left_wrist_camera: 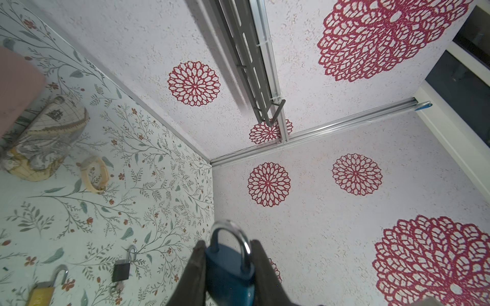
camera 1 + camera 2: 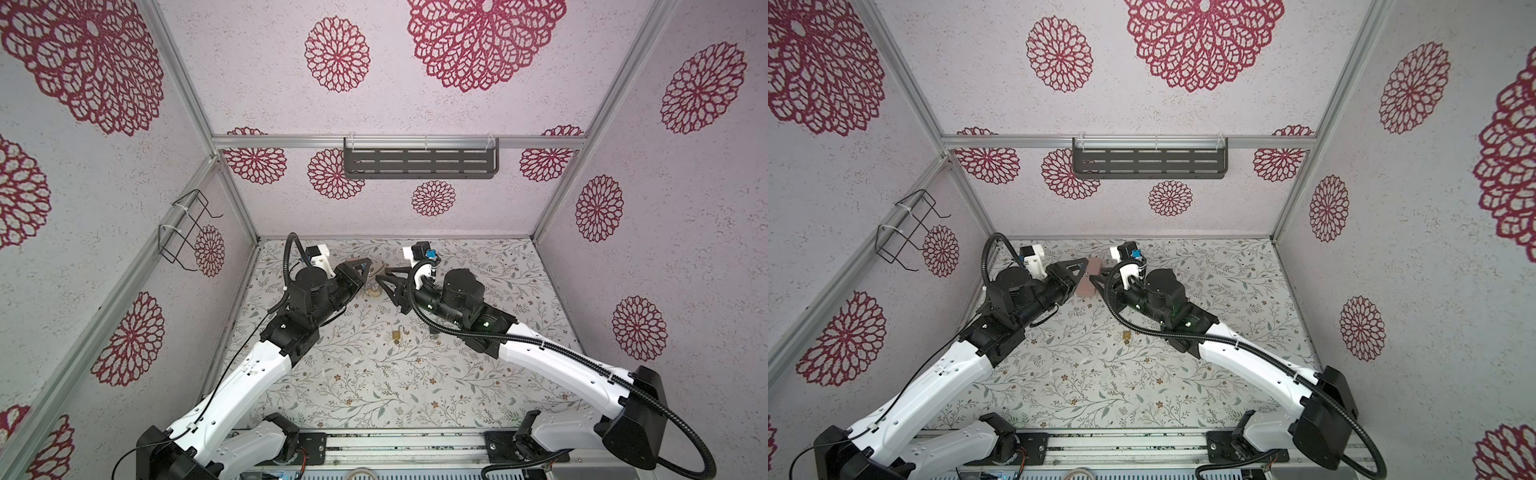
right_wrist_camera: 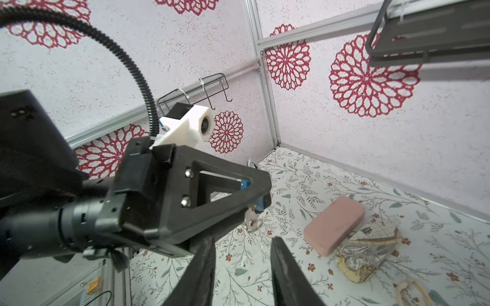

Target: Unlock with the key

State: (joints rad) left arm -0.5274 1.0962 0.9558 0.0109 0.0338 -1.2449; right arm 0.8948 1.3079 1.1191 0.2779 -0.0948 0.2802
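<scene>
With your left gripper [image 1: 228, 245] clamped on the blue padlock [image 1: 228, 273], close your right gripper [image 3: 242, 241], jaws now apart, squarely on the key [image 3: 251, 220] just ahead, then turn gently.

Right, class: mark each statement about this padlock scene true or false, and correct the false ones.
1. The left gripper holds a blue padlock. True.
2. The right gripper is clamped on the key. False: its jaws stand apart with nothing between them, and the key sticks out of the blue padlock's base.
3. A yellow padlock lies on the table. True.
4. The pink block sits on the wall shelf. False: it lies on the table, against the patterned pouch.
</scene>
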